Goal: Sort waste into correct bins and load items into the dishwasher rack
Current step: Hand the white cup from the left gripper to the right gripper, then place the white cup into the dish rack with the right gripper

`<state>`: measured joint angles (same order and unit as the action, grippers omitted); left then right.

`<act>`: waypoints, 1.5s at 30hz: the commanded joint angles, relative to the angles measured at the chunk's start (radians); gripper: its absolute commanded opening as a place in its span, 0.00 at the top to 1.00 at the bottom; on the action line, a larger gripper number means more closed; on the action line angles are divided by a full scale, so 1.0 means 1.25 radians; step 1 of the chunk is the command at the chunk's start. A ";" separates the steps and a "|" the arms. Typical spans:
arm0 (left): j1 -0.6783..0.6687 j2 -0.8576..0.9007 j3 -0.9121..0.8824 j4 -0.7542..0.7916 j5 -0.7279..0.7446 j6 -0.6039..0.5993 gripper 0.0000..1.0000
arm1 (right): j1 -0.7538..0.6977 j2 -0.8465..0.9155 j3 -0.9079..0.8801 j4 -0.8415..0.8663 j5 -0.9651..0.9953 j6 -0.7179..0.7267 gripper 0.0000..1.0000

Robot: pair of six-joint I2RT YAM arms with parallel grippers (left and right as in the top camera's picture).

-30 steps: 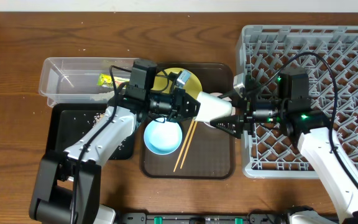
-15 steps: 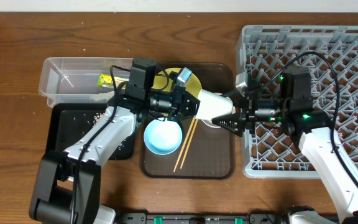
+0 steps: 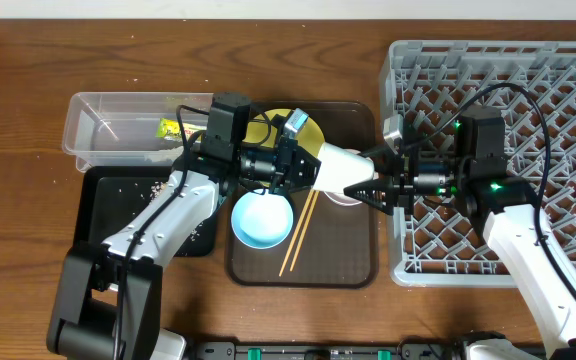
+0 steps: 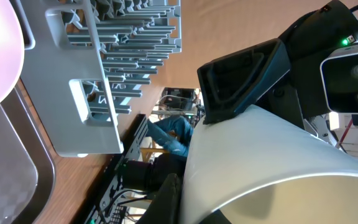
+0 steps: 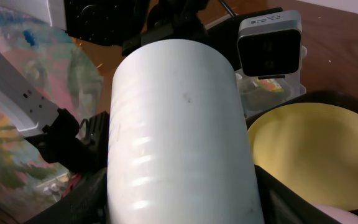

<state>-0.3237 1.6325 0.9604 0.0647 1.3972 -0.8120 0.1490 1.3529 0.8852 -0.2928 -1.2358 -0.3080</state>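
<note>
Overhead: white bowl (image 3: 343, 170) is lying sideways above the tray (image 3: 348, 262), axis running 9-to-3. Left pincer (image 3: 313, 168) is clamping its 9 o'clock end; right pincer (image 3: 370, 173), fingers apart, is straddling the 3 o'clock end.

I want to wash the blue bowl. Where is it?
In the overhead view, the light blue bowl sits on the brown tray, just left of the chopsticks and below the yellow plate.
</note>
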 commanded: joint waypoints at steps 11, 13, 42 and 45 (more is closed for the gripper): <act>0.000 0.000 0.008 -0.001 -0.084 0.065 0.64 | -0.005 0.004 0.010 -0.022 0.065 0.030 0.68; 0.000 0.000 0.008 -0.021 -0.133 0.081 0.60 | -0.005 0.004 0.010 -0.023 0.121 0.058 0.71; 0.005 -0.269 0.008 -0.527 -0.883 0.357 0.42 | -0.285 -0.089 0.305 -0.666 0.992 0.273 0.96; 0.005 -0.273 0.008 -0.531 -0.883 0.360 0.42 | -0.320 -0.072 0.303 -0.701 1.074 0.296 0.96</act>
<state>-0.3210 1.2972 0.9611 -0.5926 0.3538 -0.3866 -0.2192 1.2480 1.2499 -1.1542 -0.0700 0.0090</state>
